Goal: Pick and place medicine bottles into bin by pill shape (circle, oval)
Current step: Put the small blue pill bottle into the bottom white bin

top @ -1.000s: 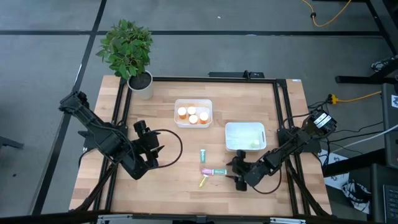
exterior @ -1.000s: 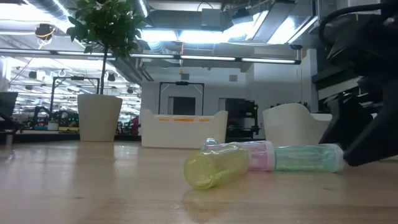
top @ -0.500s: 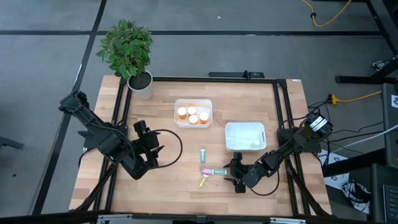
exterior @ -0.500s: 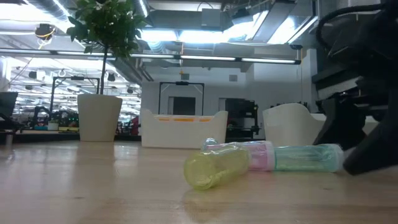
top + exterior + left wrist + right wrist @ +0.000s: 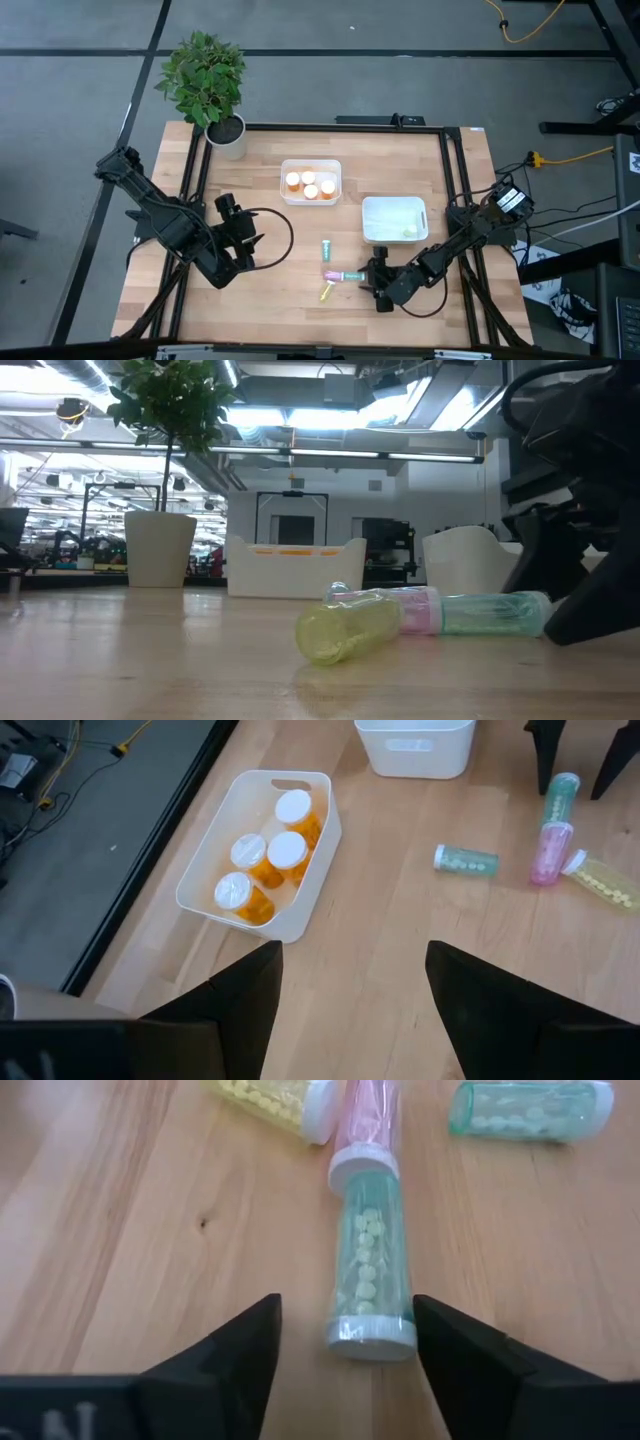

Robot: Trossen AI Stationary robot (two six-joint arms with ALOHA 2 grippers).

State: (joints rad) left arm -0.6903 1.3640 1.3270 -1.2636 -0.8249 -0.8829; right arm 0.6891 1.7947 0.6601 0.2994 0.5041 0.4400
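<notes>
Right, light wooden table (image 5: 270,300) with black frame rails, both dark arms over it, only the right one low. Potted green plant in a pale pot (image 5: 208,88) sits at the far left corner.

Left arm parked on the left side; left end effector (image 5: 252,243) fingers spread, nothing between them, well apart from everything.

Two white plastic bins mid-table: left bin (image 5: 311,166) holds four orange bottles with white round caps (image 5: 270,860); right bin (image 5: 394,219) has a small pale-green item (image 5: 409,231) in its near right corner, can't tell what exactly.

Right end effector (image 5: 374,284) is down at the table just beside the loose cluster, fingers open on either side of the teal translucent bottle (image 5: 369,1260), not touching it as far as the wrist view shows. That bottle lies flat, round pale pills visible inside.

Pink translucent bottle (image 5: 366,1130) lies end to end with the teal one, its cap against the teal one's base. Yellow bottle (image 5: 348,631) lies tilted just beside the pink one. Second green-teal bottle (image 5: 326,249) lies apart, nearer the bins.
</notes>
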